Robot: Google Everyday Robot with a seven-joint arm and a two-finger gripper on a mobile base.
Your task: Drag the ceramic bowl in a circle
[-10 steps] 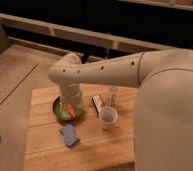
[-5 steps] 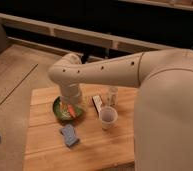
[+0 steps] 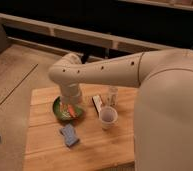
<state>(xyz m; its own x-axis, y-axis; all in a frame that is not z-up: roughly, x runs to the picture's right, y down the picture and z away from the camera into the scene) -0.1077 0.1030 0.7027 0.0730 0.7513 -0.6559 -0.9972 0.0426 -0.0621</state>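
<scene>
The ceramic bowl (image 3: 60,107) is a round, shallow, glossy green dish on the left part of the wooden table (image 3: 90,150). My gripper (image 3: 70,109) hangs from the cream arm and is well above the bowl; an orange part shows at its tip against the bowl. The arm's wrist covers the bowl's far side. The pale translucent plastic cup (image 3: 108,118) stands to the right of the bowl, apart from it.
A blue-grey sponge (image 3: 69,135) lies in front of the bowl. A dark and white packet (image 3: 96,103) and a small clear glass (image 3: 112,95) sit right of the bowl. The table's left edge is close to the bowl; wooden floor lies beyond.
</scene>
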